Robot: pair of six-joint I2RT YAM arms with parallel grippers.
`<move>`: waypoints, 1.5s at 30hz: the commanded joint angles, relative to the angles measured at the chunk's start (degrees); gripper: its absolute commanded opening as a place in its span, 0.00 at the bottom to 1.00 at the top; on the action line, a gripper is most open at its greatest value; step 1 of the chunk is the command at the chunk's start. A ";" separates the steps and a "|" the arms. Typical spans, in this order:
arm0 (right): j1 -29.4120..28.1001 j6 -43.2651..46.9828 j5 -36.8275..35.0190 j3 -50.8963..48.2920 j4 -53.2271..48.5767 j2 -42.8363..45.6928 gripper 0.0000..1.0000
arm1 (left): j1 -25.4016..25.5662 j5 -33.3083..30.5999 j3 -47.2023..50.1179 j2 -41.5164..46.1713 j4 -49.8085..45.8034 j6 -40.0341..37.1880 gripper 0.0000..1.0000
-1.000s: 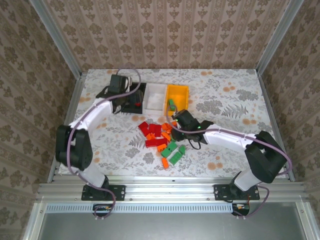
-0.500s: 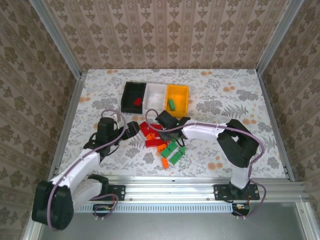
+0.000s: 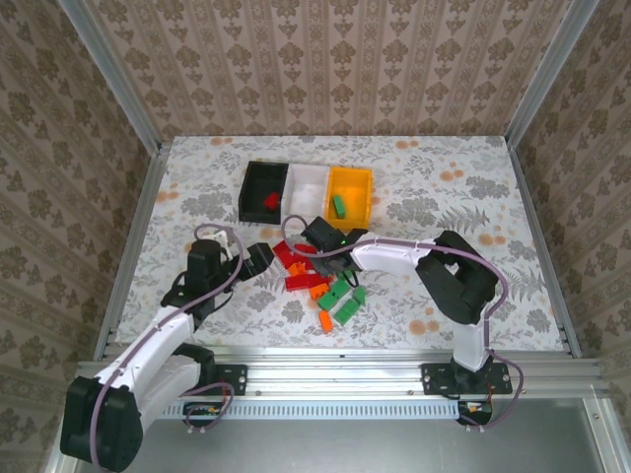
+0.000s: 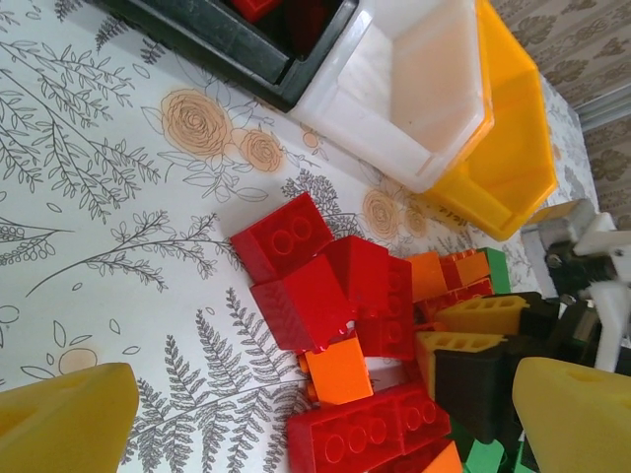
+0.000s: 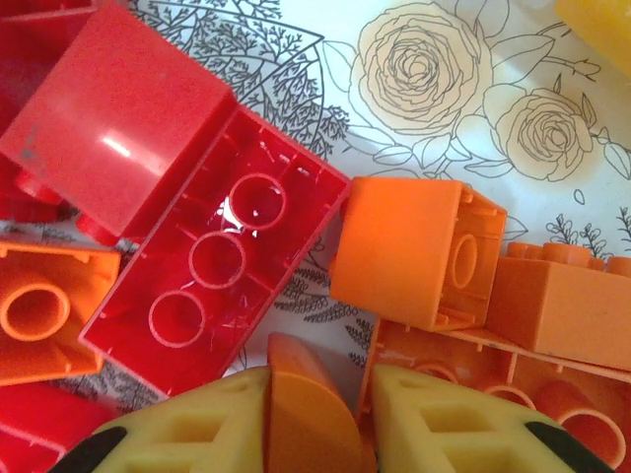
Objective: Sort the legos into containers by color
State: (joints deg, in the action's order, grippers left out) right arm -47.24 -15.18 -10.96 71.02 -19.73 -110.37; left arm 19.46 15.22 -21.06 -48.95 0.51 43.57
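The legos [image 3: 314, 276] lie in a loose pile of red, orange and green bricks on the table in front of the containers: a black bin [image 3: 258, 180], a white bin [image 3: 308, 183] and a yellow-orange bin [image 3: 352, 182]. A red brick [image 3: 272, 201] lies in the black bin, a green one [image 3: 338, 205] in the yellow-orange. My right gripper [image 5: 315, 434] is down in the pile, shut on a rounded orange lego [image 5: 306, 414]. My left gripper [image 4: 325, 424] stands wide open just left of the pile, with red bricks [image 4: 296, 296] and an orange brick [image 4: 337, 370] ahead of it.
The table [image 3: 444, 217] has a floral cloth, with metal rails along its edges. In the left wrist view, the right gripper's black and yellow fingers [image 4: 473, 370] reach into the pile from the right. Green bricks [image 3: 342, 299] lie at the pile's near right.
My left arm has pulled back from the black bin to the pile's left side and opened. The right gripper has shifted left into the pile and closed on an orange piece.
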 commanded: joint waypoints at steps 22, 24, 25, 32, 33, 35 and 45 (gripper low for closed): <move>-1.40 -1.84 -3.66 -2.03 -1.89 11.41 0.21 | -0.13 0.03 0.23 5.93 -2.56 -0.78 1.00; -1.01 -0.42 -4.26 0.15 -3.17 12.60 0.21 | -0.13 0.89 0.05 5.30 -2.21 -0.22 1.00; -0.72 0.21 -4.42 1.58 -3.73 12.53 0.21 | -0.13 1.20 -0.03 5.13 -2.18 0.04 1.00; 3.88 3.49 -1.94 16.21 -5.51 4.13 0.22 | -0.03 1.99 0.49 4.84 -1.84 1.15 1.00; 4.61 3.63 -1.37 18.23 -5.23 2.50 0.22 | -0.03 2.24 0.41 4.88 -1.83 1.40 1.00; 6.26 2.80 -0.82 21.06 -4.10 -0.68 0.22 | 0.01 2.95 0.23 4.84 -1.79 2.02 1.00; 11.08 2.94 4.05 42.87 -9.13 -19.17 0.23 | 0.42 4.22 0.58 4.92 -2.64 2.56 1.00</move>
State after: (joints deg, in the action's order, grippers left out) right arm -36.88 -12.51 -9.34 109.10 -24.99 -126.52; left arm 19.53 18.28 -19.57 -44.16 -1.30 45.30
